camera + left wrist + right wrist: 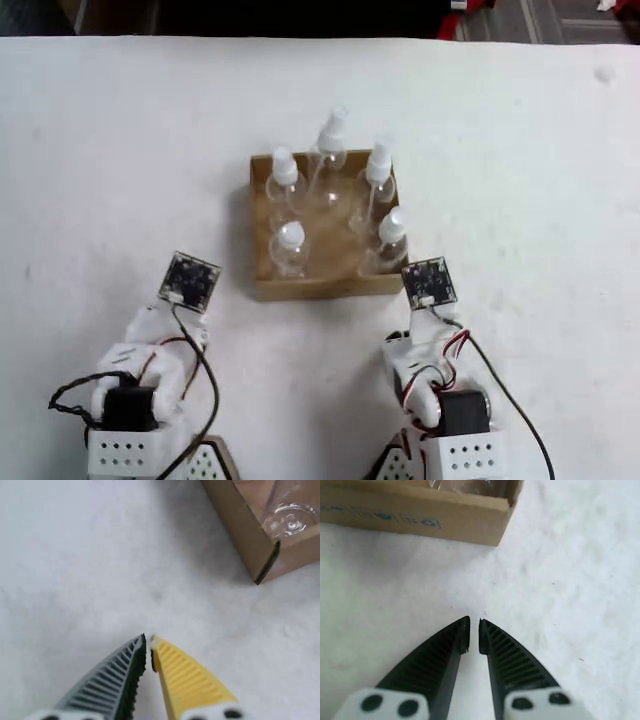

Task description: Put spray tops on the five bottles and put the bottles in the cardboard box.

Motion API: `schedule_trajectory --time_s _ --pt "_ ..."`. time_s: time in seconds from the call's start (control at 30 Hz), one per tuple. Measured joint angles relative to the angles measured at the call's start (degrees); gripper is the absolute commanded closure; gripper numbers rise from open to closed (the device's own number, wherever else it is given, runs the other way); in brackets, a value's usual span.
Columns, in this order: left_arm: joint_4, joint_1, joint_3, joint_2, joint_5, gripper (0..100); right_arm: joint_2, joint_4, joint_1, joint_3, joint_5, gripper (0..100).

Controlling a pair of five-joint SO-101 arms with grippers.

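The cardboard box [262,215] sits mid-table and holds several clear bottles, each with a white spray top [285,167]. One bottle [289,250] stands at the box's near left. My left gripper [149,641] is shut and holds nothing, over bare white table near the box's near-left corner [260,570]. My right gripper [474,627] is shut too, also on nothing, just short of the box's near-right corner [502,522]. In the high view, the left arm [150,380] and right arm [435,385] rest near the front edge.
A white cloth covers the table [120,150]. Open room lies to both sides of the box and behind it. Cables loop beside each arm's base [70,395].
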Motion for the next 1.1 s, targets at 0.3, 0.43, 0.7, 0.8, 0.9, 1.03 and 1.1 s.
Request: schedule_trajectory --time_s 0.3,0.43,0.7,0.8,0.9,1.03,1.1 --pt "-4.13 -10.46 -8.09 0.0 -14.24 98 0.0 0.0 0.0 0.0 0.0 97.8" --pt "3.6 -10.46 -20.48 -0.09 -14.33 98 0.0 0.0 0.0 0.0 0.0 97.8" --pt "10.46 -8.35 -36.75 7.47 -14.33 98 0.0 0.0 0.0 0.0 0.0 97.8" --pt "10.46 -8.26 -41.93 18.11 -14.33 98 0.0 0.0 0.0 0.0 0.0 97.8" --pt "10.46 -8.26 -48.35 30.59 -14.33 98 0.0 0.0 0.0 0.0 0.0 97.8" --pt "10.46 -8.53 -55.03 46.51 -14.07 98 0.0 0.0 0.0 0.0 0.0 97.8" --pt "10.46 -9.58 -57.32 52.57 -12.13 98 0.0 0.0 0.0 0.0 0.0 97.8"
